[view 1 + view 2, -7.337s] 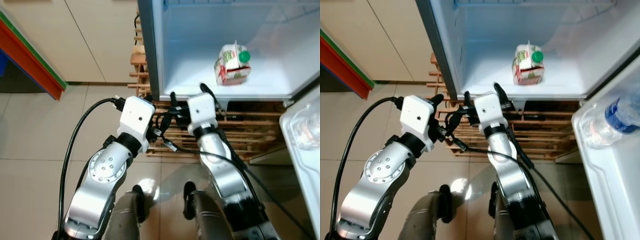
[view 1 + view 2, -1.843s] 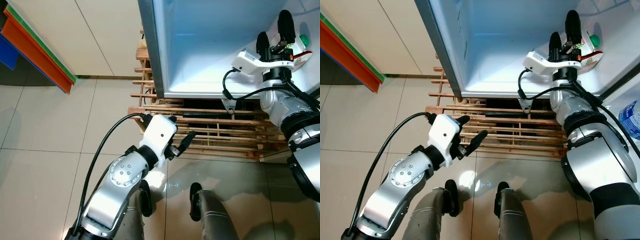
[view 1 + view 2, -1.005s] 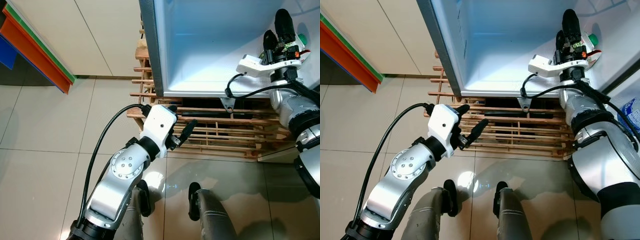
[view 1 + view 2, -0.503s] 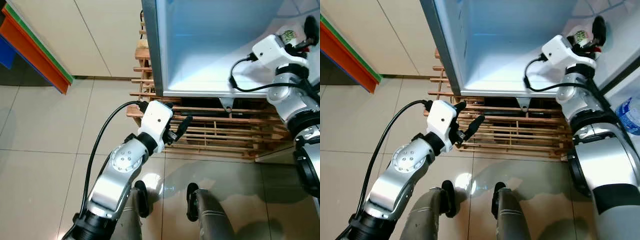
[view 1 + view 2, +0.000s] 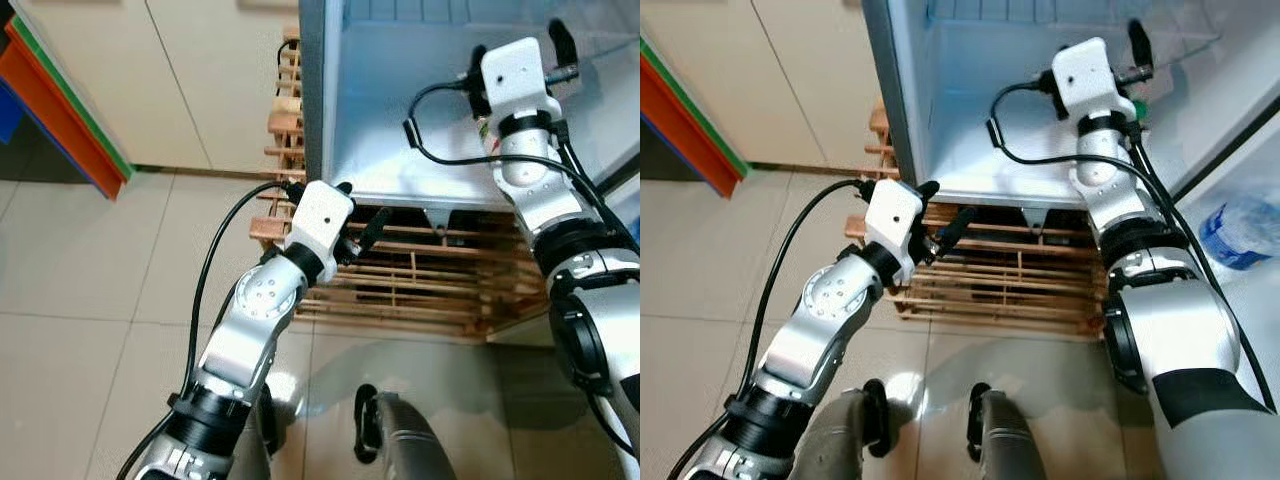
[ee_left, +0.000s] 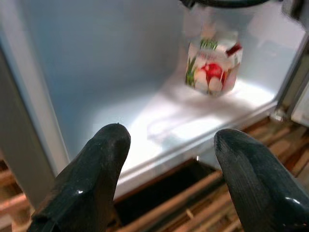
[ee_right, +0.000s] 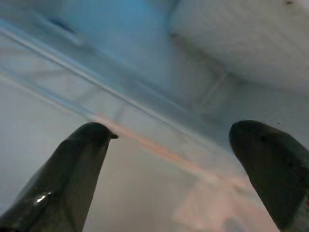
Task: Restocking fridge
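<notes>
A milk carton (image 6: 212, 65) with red and green print stands upright on the white floor of the open fridge (image 5: 400, 170). My right arm reaches into that compartment in front of the carton and hides most of it in the eye views. The right gripper (image 7: 171, 128) is open, its fingers (image 5: 1137, 40) point up at the fridge's inner wall, and nothing is between them. My left gripper (image 5: 360, 202) hangs open and empty just below the fridge's front lip, facing the carton from outside.
A wooden pallet (image 5: 420, 290) carries the fridge. The open fridge door stands at the right with a water bottle (image 5: 1240, 225) in its shelf. An orange, green and blue panel (image 5: 60, 110) leans at the far left over tiled floor (image 5: 90, 300).
My right gripper has swung from beside the carton up and toward the compartment's middle. The left gripper moved closer to the fridge's lip. The camera has tilted.
</notes>
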You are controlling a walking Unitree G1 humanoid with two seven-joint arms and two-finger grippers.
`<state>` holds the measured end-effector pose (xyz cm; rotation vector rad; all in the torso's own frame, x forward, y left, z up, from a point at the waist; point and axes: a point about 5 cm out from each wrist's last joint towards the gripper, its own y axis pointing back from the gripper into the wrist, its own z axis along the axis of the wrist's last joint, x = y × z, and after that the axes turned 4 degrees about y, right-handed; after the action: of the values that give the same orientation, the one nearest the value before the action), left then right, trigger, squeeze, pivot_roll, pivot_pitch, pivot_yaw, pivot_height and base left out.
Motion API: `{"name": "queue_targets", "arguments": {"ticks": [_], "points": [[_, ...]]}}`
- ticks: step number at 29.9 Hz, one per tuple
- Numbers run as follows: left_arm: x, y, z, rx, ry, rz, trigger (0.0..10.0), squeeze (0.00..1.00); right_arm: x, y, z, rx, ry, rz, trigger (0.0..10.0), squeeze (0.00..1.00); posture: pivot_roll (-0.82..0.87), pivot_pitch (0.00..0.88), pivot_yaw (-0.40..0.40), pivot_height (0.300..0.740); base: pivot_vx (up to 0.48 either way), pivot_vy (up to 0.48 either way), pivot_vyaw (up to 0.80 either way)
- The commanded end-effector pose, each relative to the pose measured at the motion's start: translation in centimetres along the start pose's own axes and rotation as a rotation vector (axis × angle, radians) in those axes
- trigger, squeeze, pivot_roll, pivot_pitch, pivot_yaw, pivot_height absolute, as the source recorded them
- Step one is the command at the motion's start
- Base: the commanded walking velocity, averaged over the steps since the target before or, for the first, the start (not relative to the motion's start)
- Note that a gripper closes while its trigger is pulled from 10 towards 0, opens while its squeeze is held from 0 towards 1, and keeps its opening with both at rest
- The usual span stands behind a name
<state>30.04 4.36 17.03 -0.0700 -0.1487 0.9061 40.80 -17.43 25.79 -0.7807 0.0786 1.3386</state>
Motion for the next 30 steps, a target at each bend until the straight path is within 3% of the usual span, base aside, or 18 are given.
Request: {"name": "queue_targets", "arguments": {"ticks": [1, 5, 9, 14, 17, 18, 19, 21, 23, 24, 25, 26, 30], "points": [[-0.1, -0.2, -0.1, -0.008, -0.009, 0.001, 10.0, 0.0, -0.5, -0.2, 0.3, 0.016, -0.168, -0.041, 10.0, 0.0, 0.04, 0.086, -0.064, 0.74, 0.0, 0.0, 0.0], [0.3, -0.3, -0.3, -0.009, -0.012, 0.007, 10.0, 0.0, 0.2, 0.5, -0.6, 0.064, -0.242, -0.034, 10.0, 0.0, 0.03, 0.071, -0.065, 0.74, 0.0, 0.0, 0.0], [1.0, -0.2, -0.6, -0.004, -0.018, 0.031, 10.0, 0.0, 1.1, 2.6, -2.7, 0.156, -0.332, -0.055, 10.0, 0.0, 0.01, 0.047, -0.065, 0.74, 0.0, 0.0, 0.0], [1.6, -0.1, -0.9, 0.016, -0.033, 0.073, 10.0, 0.0, 1.7, 4.5, -3.0, 0.154, -0.378, -0.054, 10.0, 0.0, 0.01, 0.033, -0.067, 0.74, 0.0, 0.0, 0.0], [2.2, 0.4, -1.1, 0.017, -0.028, 0.112, 10.0, 0.0, 2.2, 7.4, -3.0, 0.173, -0.424, -0.031, 10.0, 0.0, -0.02, 0.01, -0.06, 0.74, 0.0, 0.0, 0.0], [2.7, 1.1, -1.2, 0.016, -0.015, 0.156, 10.0, 0.0, 2.6, 9.6, -3.1, 0.211, -0.459, 0.009, 10.0, 0.0, -0.02, 0.0, -0.056, 0.74, 0.0, 0.0, 0.0], [2.7, 1.1, -1.2, 0.016, -0.015, 0.156, 10.0, 0.0, 2.6, 9.6, -3.1, 0.211, -0.459, 0.009, 10.0, 0.0, -0.02, 0.0, -0.056, 0.74, 0.0, 0.0, 0.0], [4.2, 2.0, -1.5, 0.017, 0.009, 0.264, 10.0, 0.0, 2.8, 12.8, -4.3, 0.229, -0.421, 0.073, 10.0, 0.0, -0.03, 0.0, -0.048, 0.74, 0.0, 0.0, 0.0], [4.6, 2.1, -1.6, 0.016, 0.02, 0.291, 10.0, 0.0, 2.9, 13.5, -4.7, 0.233, -0.409, 0.088, 10.0, 0.0, -0.03, 0.0, -0.048, 0.74, 0.0, 0.0, 0.0], [6.3, 2.5, -2.4, 0.048, 0.084, 0.369, 10.0, 0.0, 2.1, 16.0, -6.8, 0.286, -0.339, 0.067, 10.0, 0.0, -0.03, 0.0, -0.037, 0.74, 0.0, 0.0, 0.0], [6.3, 2.5, -2.4, 0.048, 0.084, 0.369, 10.0, 0.0, 2.1, 16.0, -6.8, 0.286, -0.339, 0.067, 10.0, 0.0, -0.03, 0.0, -0.037, 0.74, 0.0, 0.0, 0.0], [7.7, 3.1, -3.0, 0.071, 0.102, 0.42, 10.0, 0.0, 1.1, 18.2, -8.4, 0.374, -0.301, 0.036, 10.0, 0.0, -0.04, 0.0, -0.025, 0.74, 0.0, 0.0, 0.0], [7.6, 4.5, -4.0, 0.107, 0.037, 0.397, 10.0, 0.0, 0.4, 20.0, -8.9, 0.412, -0.276, 0.039, 10.0, 0.0, -0.04, 0.0, -0.014, 0.74, 0.0, 0.0, 0.0]]}}
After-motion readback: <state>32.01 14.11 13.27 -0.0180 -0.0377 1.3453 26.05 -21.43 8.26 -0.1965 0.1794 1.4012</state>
